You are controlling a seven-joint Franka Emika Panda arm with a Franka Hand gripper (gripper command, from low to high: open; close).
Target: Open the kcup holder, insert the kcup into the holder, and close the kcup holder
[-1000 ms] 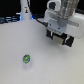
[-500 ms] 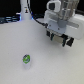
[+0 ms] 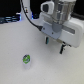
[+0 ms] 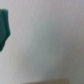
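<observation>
Kcup [image 3: 26, 59], a tiny white pod with a green top, stands upright on the white tabletop [image 3: 15, 42], down and toward the exterior view's left of the gripper's [image 3: 54, 46] two dark fingers [image 3: 46, 41], well apart from them with bare surface between. Those fingers hang below the white wrist housing [image 3: 60, 22], spread with a clear gap and gripping nothing, their tips above the table. Around the pod the pale surface is open on every side. Along the far edge at the exterior view's left sits a dark shape with blue glints [image 3: 9, 20], too blurred to name. The wrist view is a pale blur with a dark teal patch [image 4: 4, 29] at one edge; what it is cannot be told.
</observation>
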